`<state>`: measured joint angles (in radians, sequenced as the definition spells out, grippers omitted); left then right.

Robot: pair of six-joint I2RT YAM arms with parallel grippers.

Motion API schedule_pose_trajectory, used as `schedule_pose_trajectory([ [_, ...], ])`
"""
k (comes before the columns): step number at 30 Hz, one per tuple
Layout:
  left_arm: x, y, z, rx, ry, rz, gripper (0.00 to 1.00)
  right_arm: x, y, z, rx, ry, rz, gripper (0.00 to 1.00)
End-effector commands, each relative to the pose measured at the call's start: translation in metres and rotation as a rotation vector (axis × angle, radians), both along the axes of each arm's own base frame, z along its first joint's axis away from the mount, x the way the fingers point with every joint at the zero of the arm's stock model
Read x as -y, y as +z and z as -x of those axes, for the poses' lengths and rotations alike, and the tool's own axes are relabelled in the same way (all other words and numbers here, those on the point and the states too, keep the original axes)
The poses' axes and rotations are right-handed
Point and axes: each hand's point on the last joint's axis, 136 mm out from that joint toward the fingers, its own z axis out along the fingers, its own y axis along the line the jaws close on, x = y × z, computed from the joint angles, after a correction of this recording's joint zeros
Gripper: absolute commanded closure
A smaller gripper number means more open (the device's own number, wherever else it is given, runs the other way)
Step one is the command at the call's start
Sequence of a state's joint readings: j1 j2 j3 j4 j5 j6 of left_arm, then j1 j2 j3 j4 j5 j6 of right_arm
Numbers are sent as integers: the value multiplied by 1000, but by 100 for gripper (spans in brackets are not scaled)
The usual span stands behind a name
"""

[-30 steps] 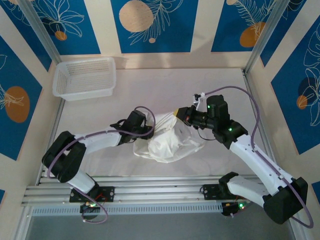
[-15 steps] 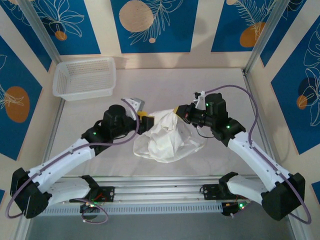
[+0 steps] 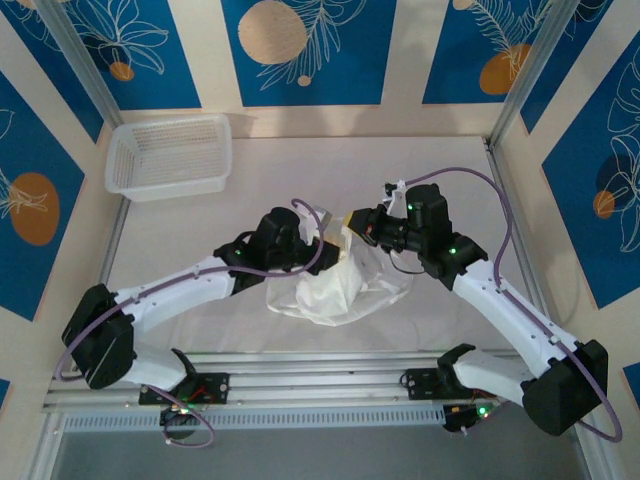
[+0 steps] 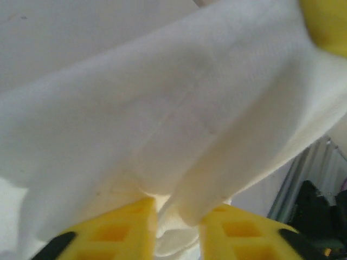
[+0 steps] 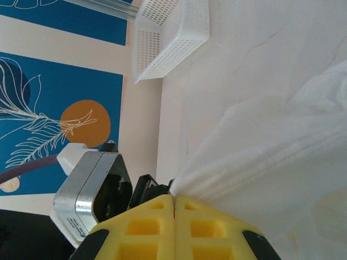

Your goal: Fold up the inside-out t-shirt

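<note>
Across the middle of the pale, matte table (image 3: 300,165), between the two arms, the thin white cotton t-shirt (image 3: 338,285) is lying in a crumpled, rounded heap, and its far edge is being lifted clear of the surface. Soft folds are running down it, and a stitched seam is showing on the outside in the left wrist view (image 4: 162,124). It is looking light and limp, so I am judging that it will sag and bunch wherever it is not supported and will be giving no resistance to a pull. The best holds are probably hems, shoulder seams or sleeve edges, where the doubled cloth is thicker and less likely to be slipping out of the pads.

Well apart from it, the white plastic mesh basket (image 3: 170,155) is sitting at the far left corner, rigid and perforated.

Reaching in from the right, the right gripper (image 3: 352,220) is clamping the raised edge. In its own camera the yellow, ribbed fingers are pressing fully together (image 5: 173,216), with cloth fanning out from between them. Opposite, the left gripper (image 3: 322,243) is meeting the same raised part. Its yellow fingers are standing close together (image 4: 178,230) with a thick fold bunching between them, so it appears to be pinching the shirt too.
</note>
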<state>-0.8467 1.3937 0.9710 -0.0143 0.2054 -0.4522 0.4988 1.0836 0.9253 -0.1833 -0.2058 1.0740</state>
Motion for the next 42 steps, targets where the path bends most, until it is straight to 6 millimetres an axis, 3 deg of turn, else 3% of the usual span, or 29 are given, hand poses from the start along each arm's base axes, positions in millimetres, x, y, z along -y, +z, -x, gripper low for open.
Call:
schedule_pose_trajectory([
  [1,3,29,-8,46,30,65,92,0,12,1,18,-6,-6,100],
  [2,4,30,-6,37,21,74,100,0,10,1,12,-9,-3,100],
  [5,1,40,-5,-31,22,145,100,5,5,-2,5,-28,10,100],
  [7,-5,55,-3,-92,17,231,100,14,0,-9,16,-54,43,100],
  [9,-10,78,2,-131,-13,335,100,33,-18,-21,-16,-103,103,100],
  [11,-14,97,7,-139,-43,387,100,38,-30,-27,-56,-80,84,100],
  [14,-19,110,12,-137,-55,385,100,34,-29,-22,-56,-11,58,89],
  [17,-24,108,11,-126,-32,359,100,39,-22,-12,-13,-4,89,67],
  [18,-25,106,9,-127,-28,353,100,42,-20,-7,9,-16,104,65],
  [21,-24,103,7,-130,-26,349,100,48,-26,10,78,-68,142,65],
  [24,-23,102,4,-128,-23,340,100,28,-38,32,170,-29,113,65],
  [27,-21,103,2,-135,-26,332,100,20,-48,40,237,-35,162,65],
  [34,-19,103,3,-151,-36,321,100,16,-23,15,668,-25,577,43],
  [40,-22,104,4,-154,-19,321,100,-2,-24,-10,737,41,713,43],
  [42,-25,103,3,-149,-9,305,100,-3,-26,-13,716,60,710,55],
])
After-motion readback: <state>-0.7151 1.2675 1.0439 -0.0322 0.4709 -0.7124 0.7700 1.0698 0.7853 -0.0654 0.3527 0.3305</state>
